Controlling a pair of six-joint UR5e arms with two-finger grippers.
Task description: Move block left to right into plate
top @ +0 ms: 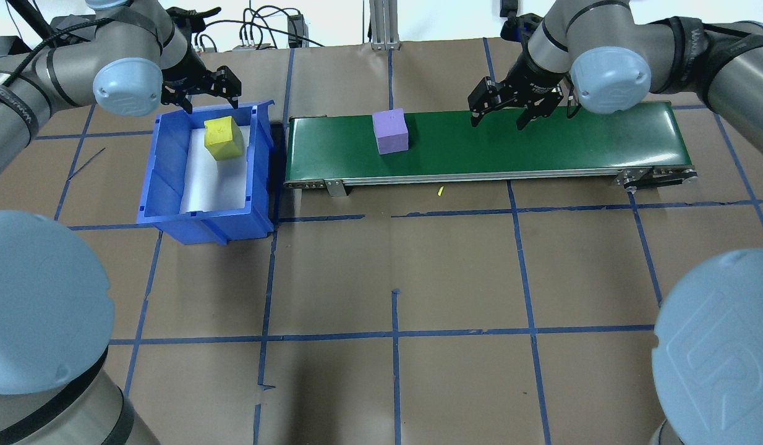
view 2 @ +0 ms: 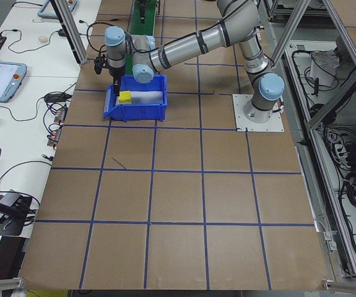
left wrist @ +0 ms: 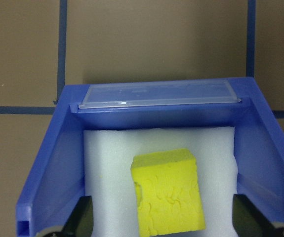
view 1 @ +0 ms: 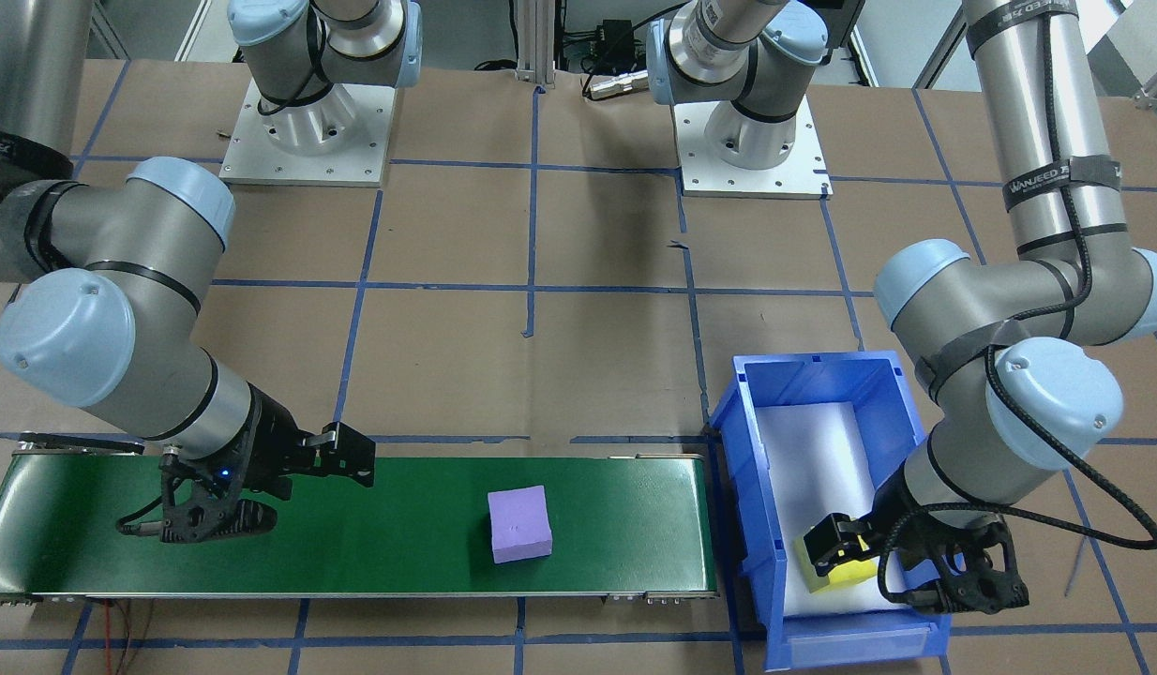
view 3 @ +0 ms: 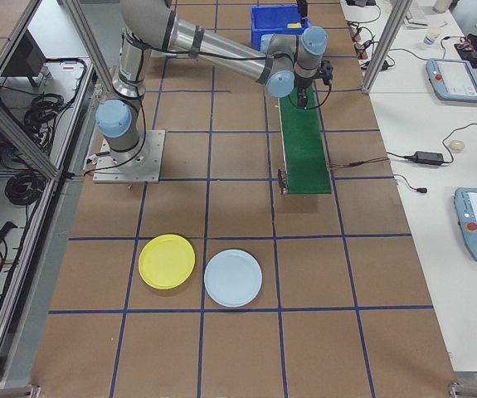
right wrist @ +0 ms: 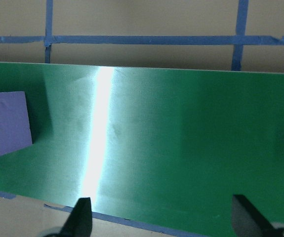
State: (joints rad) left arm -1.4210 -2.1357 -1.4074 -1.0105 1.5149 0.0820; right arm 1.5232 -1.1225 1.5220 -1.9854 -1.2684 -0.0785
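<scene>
A yellow foam block (top: 224, 137) lies on white padding inside the blue bin (top: 162, 185). My left gripper (top: 202, 93) hangs open over the bin's far end. In the left wrist view the block (left wrist: 169, 192) sits between the spread fingers (left wrist: 82, 219) with a gap on each side. A purple block (top: 391, 131) rests on the green conveyor belt (top: 542, 136). Above the belt, my right gripper (top: 500, 112) is open and holds nothing, well to the right of the purple block (right wrist: 3, 126). The yellow plate (view 3: 166, 261) lies on the table far from both arms.
A light blue plate (view 3: 232, 278) lies beside the yellow one. The bin (view 1: 743, 487) stands right at the belt's end (view 1: 691, 525). Brown paper with blue tape lines covers the table. Both arm bases (view 1: 752, 141) stand at the robot's edge.
</scene>
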